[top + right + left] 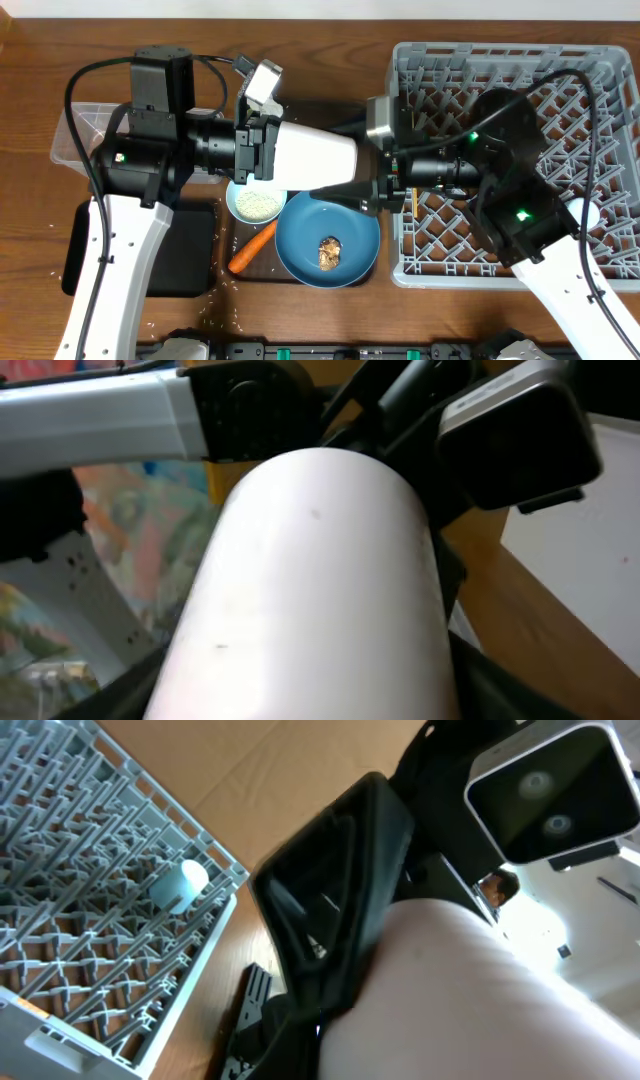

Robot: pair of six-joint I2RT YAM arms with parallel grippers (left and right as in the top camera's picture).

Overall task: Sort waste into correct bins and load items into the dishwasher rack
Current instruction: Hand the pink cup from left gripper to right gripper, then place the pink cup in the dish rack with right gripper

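A pale pink cup hangs on its side above the table between my two grippers. My left gripper grips its left end and my right gripper its right end. The cup shows at the lower right of the left wrist view and fills the right wrist view. Below it are a white bowl of rice, a blue plate with a brown food lump, and an orange carrot. The grey rack on the right holds a light-blue cup, which also shows in the left wrist view.
A clear box stands at the far left, with a black tray in front of it. Bowl, plate and carrot rest on a dark-brown serving tray. Loose rice grains lie near the table's front edge.
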